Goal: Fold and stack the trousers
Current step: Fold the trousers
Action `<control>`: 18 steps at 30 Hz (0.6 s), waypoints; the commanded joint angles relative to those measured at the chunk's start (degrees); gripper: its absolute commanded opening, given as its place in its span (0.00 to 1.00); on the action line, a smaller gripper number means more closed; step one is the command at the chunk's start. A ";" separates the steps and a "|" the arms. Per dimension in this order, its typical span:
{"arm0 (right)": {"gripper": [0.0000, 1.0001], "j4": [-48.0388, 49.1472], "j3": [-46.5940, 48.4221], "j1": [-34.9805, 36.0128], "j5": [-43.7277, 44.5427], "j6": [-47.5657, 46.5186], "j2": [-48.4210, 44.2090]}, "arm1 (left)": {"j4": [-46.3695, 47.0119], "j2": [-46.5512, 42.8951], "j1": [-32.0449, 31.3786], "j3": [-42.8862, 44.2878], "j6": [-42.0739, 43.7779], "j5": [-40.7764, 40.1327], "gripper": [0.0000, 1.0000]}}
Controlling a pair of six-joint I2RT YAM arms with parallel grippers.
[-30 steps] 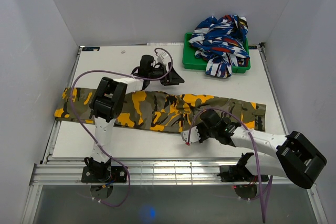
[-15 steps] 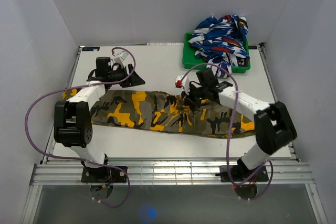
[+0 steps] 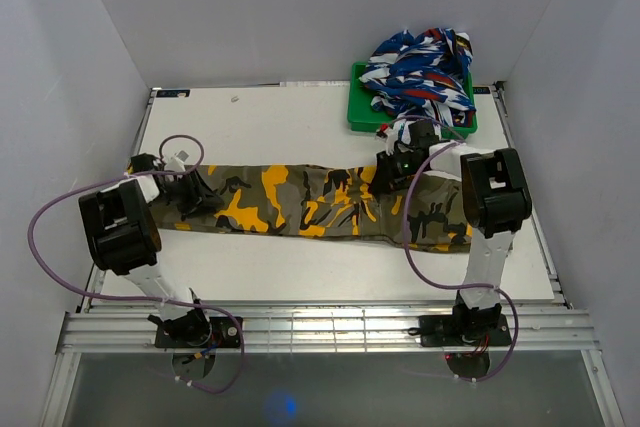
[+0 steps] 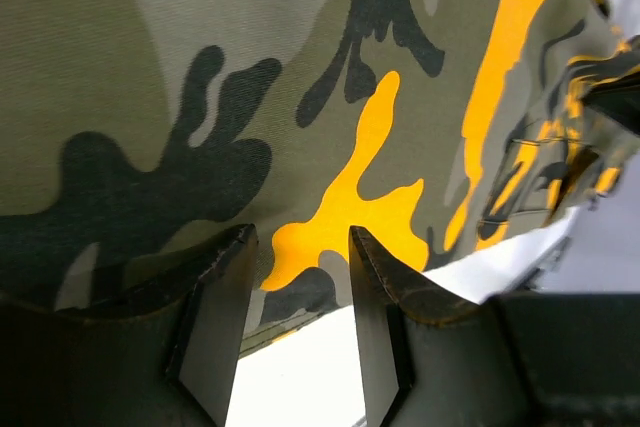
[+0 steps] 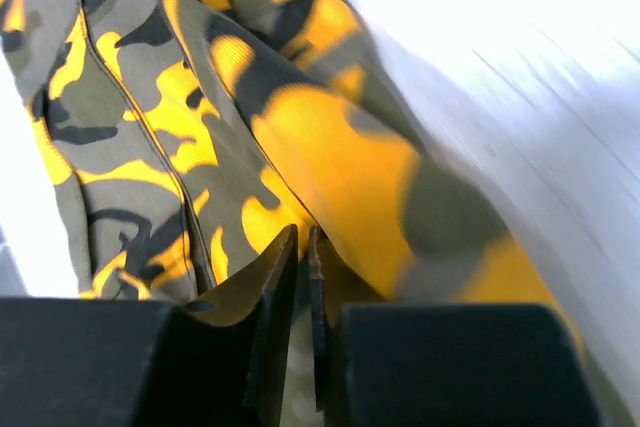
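Observation:
The camouflage trousers (image 3: 300, 202) lie stretched out lengthwise across the middle of the table, olive, black and orange-yellow. My left gripper (image 3: 192, 194) sits low over their left end. In the left wrist view its jaws (image 4: 300, 242) stand open, straddling the near hem of the trousers (image 4: 200, 67) where cloth meets white table. My right gripper (image 3: 393, 169) is at the far edge of the trousers, right of the middle. In the right wrist view the gripper (image 5: 303, 237) is shut on a raised fold of the trousers (image 5: 130, 127).
A green tray (image 3: 362, 115) at the back right holds a heap of blue, white and red clothes (image 3: 420, 72). White walls close in the table on the left, back and right. A metal rail (image 3: 320, 327) runs along the near edge.
My left arm swung from the back of the table down to the trousers' left end, its jaws narrowing. My right arm moved from the trousers' near side to the far edge. The trousers' right end drew in leftward.

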 commanded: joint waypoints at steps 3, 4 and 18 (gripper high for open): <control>0.21 -8.39 0.36 -7.03 -2.13 1.55 3.37 | -5.06 6.31 6.32 1.26 5.61 -2.96 0.56; 0.25 -10.68 1.06 -8.52 -2.58 -1.51 3.54 | -5.60 7.28 6.59 1.61 6.31 -3.49 0.57; 0.73 -31.53 -6.40 -20.38 14.63 -22.19 -19.39 | -17.63 -2.47 10.63 14.87 20.63 -4.81 0.77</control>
